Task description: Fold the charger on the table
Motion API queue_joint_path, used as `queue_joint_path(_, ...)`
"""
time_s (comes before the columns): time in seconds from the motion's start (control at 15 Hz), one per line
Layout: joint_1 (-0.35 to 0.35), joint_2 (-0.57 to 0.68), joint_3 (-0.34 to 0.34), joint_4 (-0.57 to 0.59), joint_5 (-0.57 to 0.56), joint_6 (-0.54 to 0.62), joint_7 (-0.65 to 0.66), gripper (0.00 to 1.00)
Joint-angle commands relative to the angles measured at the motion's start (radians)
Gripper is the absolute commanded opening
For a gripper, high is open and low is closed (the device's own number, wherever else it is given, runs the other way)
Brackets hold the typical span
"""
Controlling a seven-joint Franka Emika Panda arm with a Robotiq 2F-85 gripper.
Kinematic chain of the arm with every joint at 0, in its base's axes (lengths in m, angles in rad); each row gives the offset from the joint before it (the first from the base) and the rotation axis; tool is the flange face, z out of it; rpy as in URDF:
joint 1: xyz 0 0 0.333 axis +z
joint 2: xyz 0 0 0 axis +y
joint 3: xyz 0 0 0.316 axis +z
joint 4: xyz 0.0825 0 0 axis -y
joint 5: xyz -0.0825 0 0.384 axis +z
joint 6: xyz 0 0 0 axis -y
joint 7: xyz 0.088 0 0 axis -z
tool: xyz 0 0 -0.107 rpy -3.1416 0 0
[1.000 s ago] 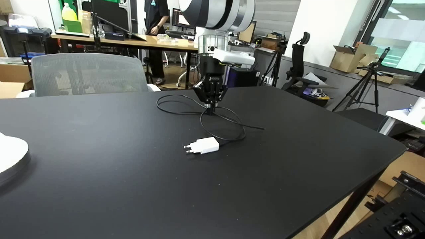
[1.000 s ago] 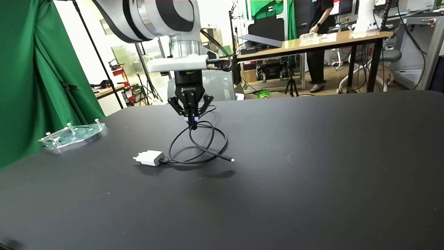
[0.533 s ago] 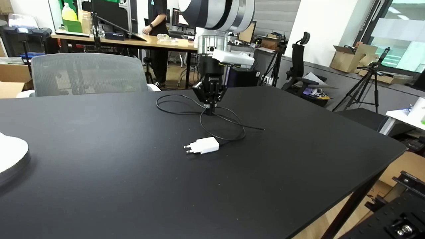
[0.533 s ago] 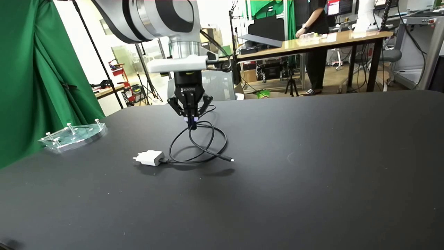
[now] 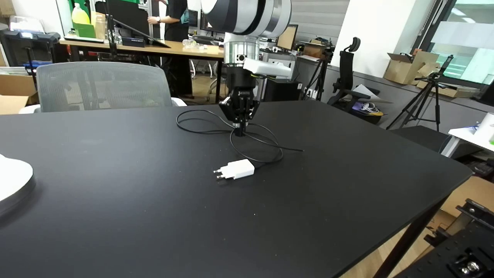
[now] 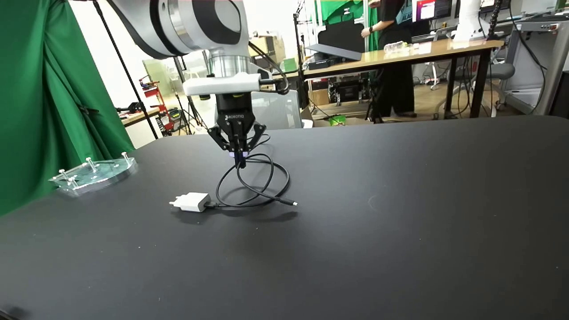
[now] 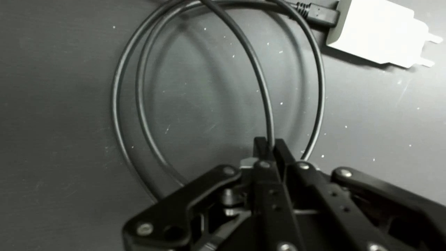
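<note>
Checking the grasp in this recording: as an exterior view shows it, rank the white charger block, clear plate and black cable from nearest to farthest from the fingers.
1. Black cable: held between the fingers.
2. White charger block: lower left of the fingers in that view.
3. Clear plate: farther off, at that view's left.

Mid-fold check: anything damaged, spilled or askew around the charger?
No damage or spill shows. One oddity: the silver-tipped end of the thin black cable sits raised off the smooth black table, apart from its shadow, probably because the black two-fingered hand pinches the cable. The boxy white plug looks fine.
</note>
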Motion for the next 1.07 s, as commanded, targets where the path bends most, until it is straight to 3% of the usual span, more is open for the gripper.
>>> queue_joint_path(0.0,-0.001,-0.042,0.015,-0.055,-0.028,0.01,-0.011,0.38)
queue_joint_path(0.6,-0.004,-0.195,0.035,-0.191,-0.085,-0.008,-0.102,0.98)
queue_joint_path(1.0,-0.022,-0.272,0.046,-0.237,-0.101,-0.078,-0.237,1.0)
